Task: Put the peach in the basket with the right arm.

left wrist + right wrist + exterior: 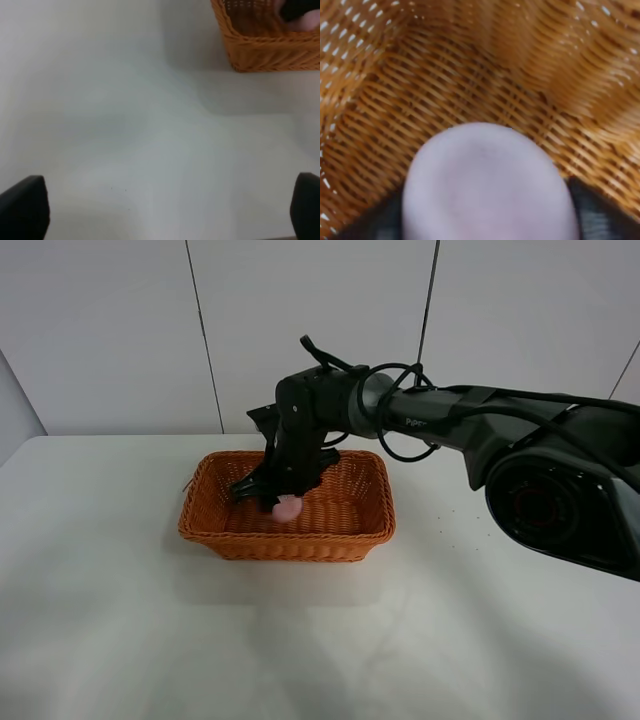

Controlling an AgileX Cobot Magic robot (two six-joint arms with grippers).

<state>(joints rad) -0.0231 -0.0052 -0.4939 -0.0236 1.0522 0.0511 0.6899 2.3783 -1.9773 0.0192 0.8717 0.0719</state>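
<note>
Orange-brown wicker is filling the right wrist view as the right arm [450, 425] is reaching in from the right of the high view and over the basket [290, 542]. The basket is sitting on a white surface [150, 620] in front of a pale panelled wall [110, 330]. The right fingers [248, 487] are pinching the peach [288, 507], and the pale-pink fruit is sitting within the basket's walls, near the middle and low over the woven floor. Whether it is touching the weave cannot be told. Seen from the right wrist, the fruit is looming large and blurred, with a dark finger pressing in on either side of it and the basket's floor and wall behind. Black cables [408, 457] are looping around the arm just behind the wrist. The left fingers [22, 210] are spread wide and holding nothing, hanging over bare white surface well apart from the basket. Only one corner of the basket is showing at the far edge of the left wrist view, with a sliver of pink fruit just inside its rim.
</note>
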